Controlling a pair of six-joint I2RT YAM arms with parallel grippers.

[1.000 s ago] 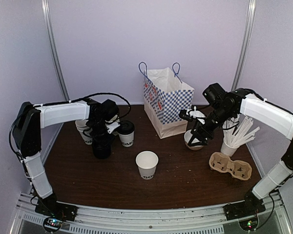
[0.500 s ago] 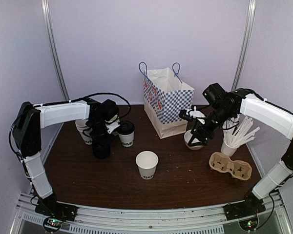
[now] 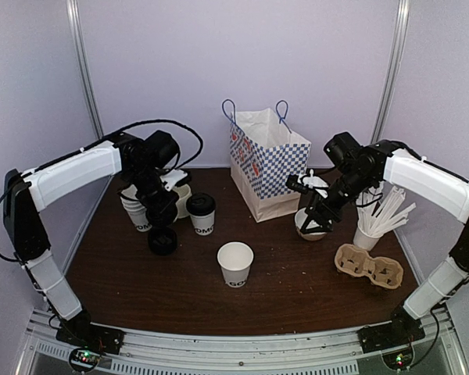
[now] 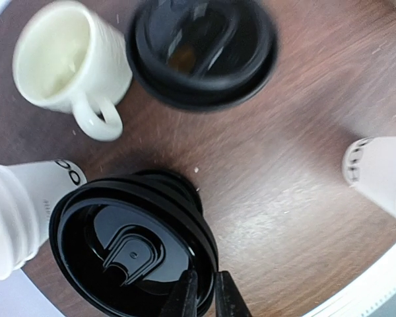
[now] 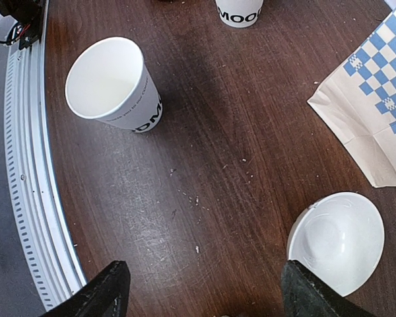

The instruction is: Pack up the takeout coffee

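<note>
The left claw (image 4: 203, 285) pinches the rim of a black lid (image 4: 119, 257), above the lid stack (image 3: 162, 241). The coffee (image 3: 202, 212) stands lidded on the table (image 3: 297, 289), just right of that claw. The right claw (image 5: 208, 290) hangs spread, with a bowl (image 5: 336, 241) just beside one finger.

the lidded cup (image 3: 202, 214) carries black letters, "moo" readable near its base; the open cup (image 5: 112, 82) shows "dm", partly hidden.
</note>
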